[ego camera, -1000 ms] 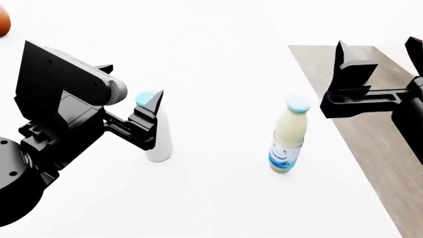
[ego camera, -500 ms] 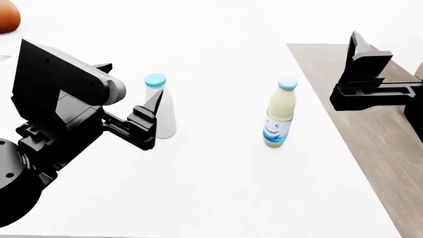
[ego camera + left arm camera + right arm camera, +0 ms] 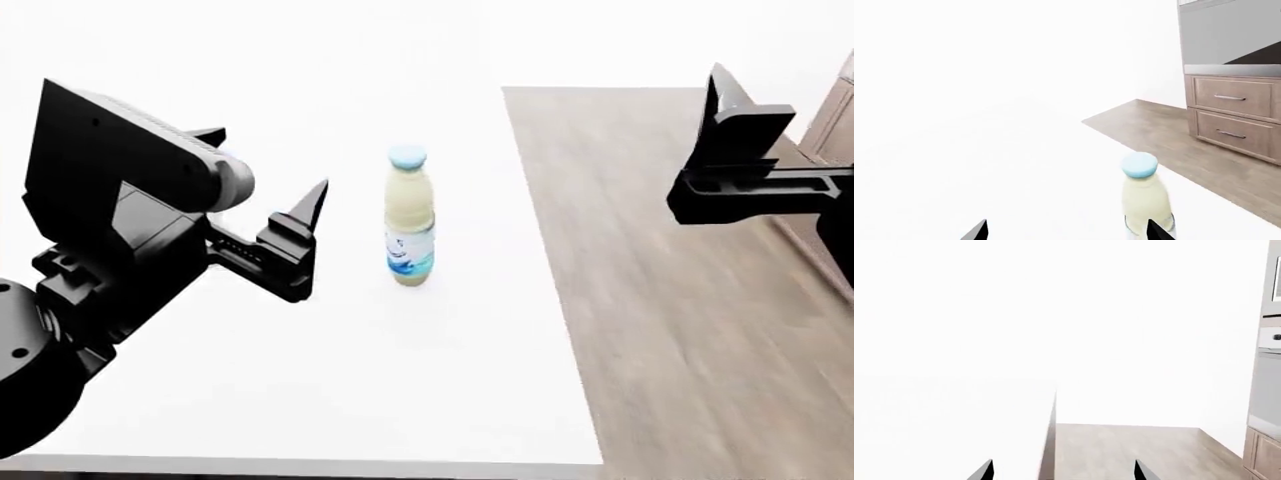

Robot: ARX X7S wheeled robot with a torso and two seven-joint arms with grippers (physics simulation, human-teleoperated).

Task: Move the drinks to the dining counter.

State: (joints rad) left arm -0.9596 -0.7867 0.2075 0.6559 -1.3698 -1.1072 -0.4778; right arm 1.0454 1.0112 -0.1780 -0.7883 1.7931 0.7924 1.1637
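white bottle gone from view, yellow bottle [image 3: 408, 216] shifted left

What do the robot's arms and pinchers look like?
Both are matte black and blocky. The left arm has a grey round joint and a ribbed slide. The left gripper and right gripper have flat, pointed jaws. No cables or markings show.

Left gripper [image 3: 267, 245] and right gripper [image 3: 747, 140] are both raised, fingers spread apart, each holding nothing.

pale-yellow bottle [image 3: 1145, 200] base cut off, label blurred
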